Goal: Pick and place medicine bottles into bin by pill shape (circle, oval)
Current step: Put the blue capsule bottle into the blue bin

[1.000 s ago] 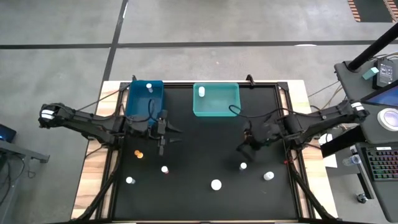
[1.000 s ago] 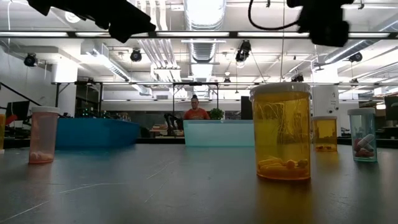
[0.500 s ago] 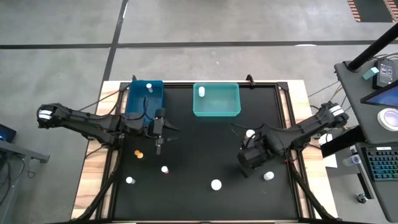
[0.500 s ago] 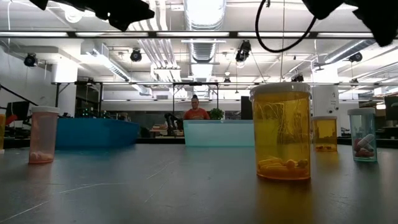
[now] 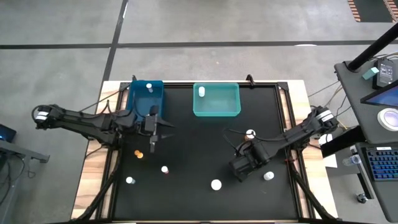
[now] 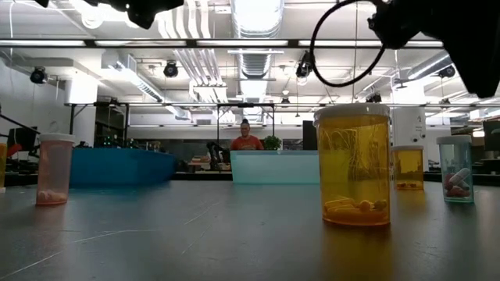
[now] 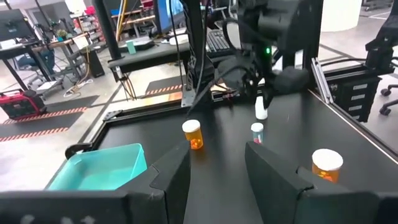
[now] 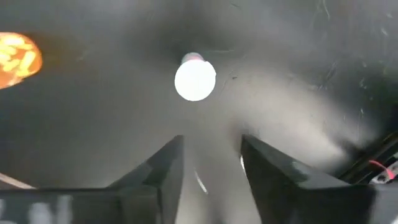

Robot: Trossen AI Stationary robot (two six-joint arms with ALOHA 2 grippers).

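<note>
Small white-capped medicine bottles stand on their bases on the black table (image 5: 186, 199): an amber one (image 5: 138, 153), and others (image 5: 164, 168) (image 5: 129, 180) (image 5: 216, 184) (image 5: 268, 176) (image 5: 250, 134). One bottle (image 5: 149, 88) is in the blue bin (image 5: 138, 106) and one (image 5: 201, 92) in the teal bin (image 5: 227, 102). My right gripper (image 5: 239, 169) is open and points down over a white-capped bottle (image 8: 194, 79), which lies ahead of its fingertips (image 8: 211, 140); the gripper hides it in the high view. My left gripper (image 5: 158, 132) is open and empty near the blue bin.
In the low view a big amber bottle (image 6: 351, 165) stands close, a pinkish one (image 6: 55, 169) at the left, and two more (image 6: 408, 166) (image 6: 455, 169) at the right. A person (image 6: 247, 139) is far behind the bins. Wooden borders edge the table.
My right gripper has gone toward the table's near edge and down, and now stands over the white-capped bottle, which it hides in the high view. My left gripper has drawn back a little toward the table's left edge. No bottle has moved.
</note>
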